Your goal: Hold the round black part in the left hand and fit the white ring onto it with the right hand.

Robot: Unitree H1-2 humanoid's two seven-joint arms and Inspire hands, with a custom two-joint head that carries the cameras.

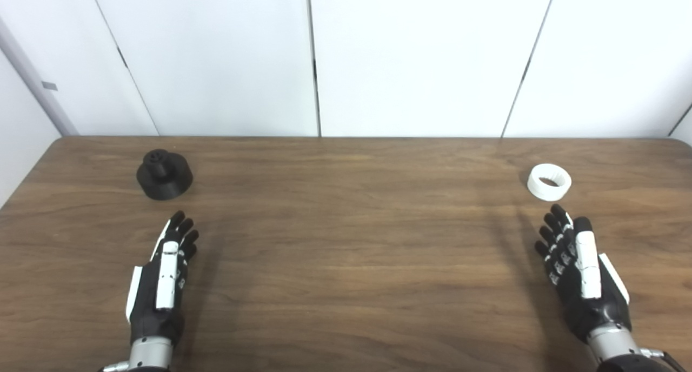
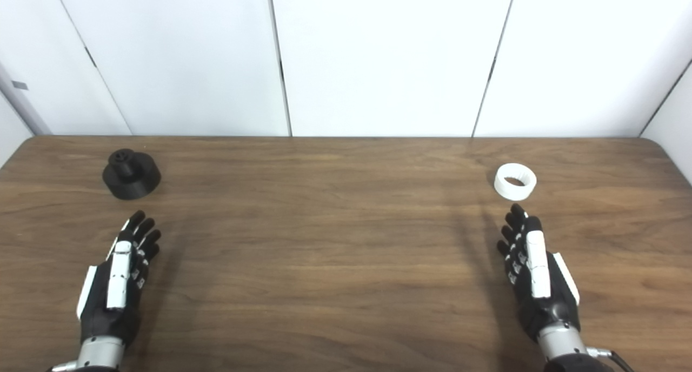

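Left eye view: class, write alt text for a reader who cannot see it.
Two open robot hands hover over a wooden table, the left hand just short of a round black part, the right hand just short of a white ring. White wall panels stand behind.

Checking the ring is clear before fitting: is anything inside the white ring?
Nothing shows inside the white ring: its opening looks empty, with a dark patch at the bottom that appears to be the wooden table. The near wall hides part of the inside, so that part cannot be checked.
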